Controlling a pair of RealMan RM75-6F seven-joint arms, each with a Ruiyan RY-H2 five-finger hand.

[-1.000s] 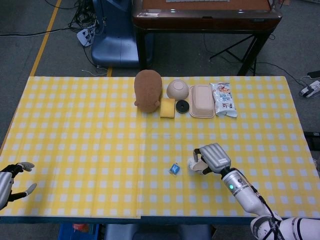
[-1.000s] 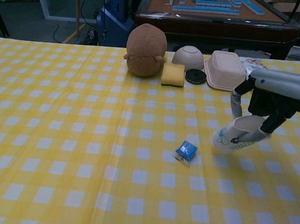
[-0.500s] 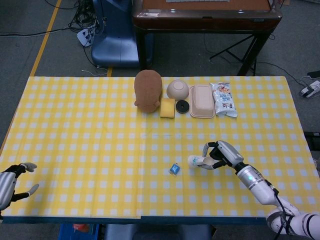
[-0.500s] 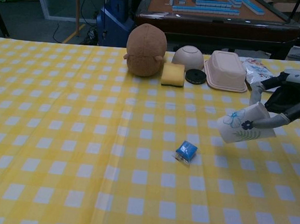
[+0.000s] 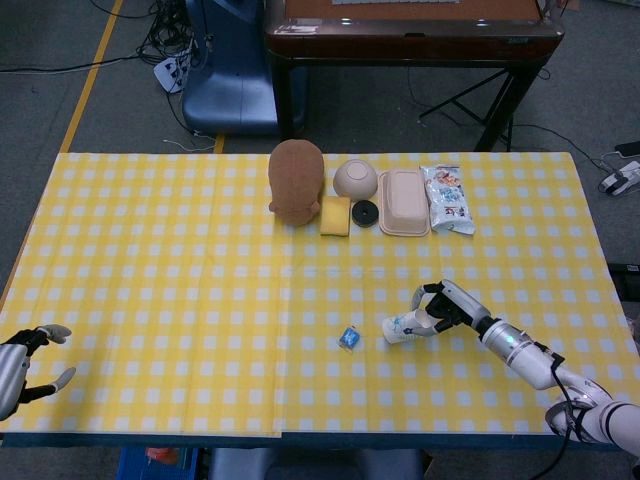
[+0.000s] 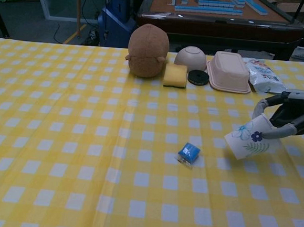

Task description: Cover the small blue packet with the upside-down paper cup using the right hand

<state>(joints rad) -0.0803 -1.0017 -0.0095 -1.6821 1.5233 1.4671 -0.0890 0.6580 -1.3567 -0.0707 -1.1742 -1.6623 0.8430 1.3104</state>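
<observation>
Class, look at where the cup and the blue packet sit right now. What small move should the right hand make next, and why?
Probably lower the paper cup and release it on the cloth, right of the small blue packet. The right hand holds the cup tilted, off to the packet's right, with bare cloth between them, so it is not yet above the packet.

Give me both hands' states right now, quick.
Left hand: open, holding nothing, at the table's near edge.
Right hand: holding the paper cup, tilted, right of the blue packet.

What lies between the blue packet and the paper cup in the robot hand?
Only bare checked tablecloth separates blue packet and paper cup, clearest in the chest view.
</observation>
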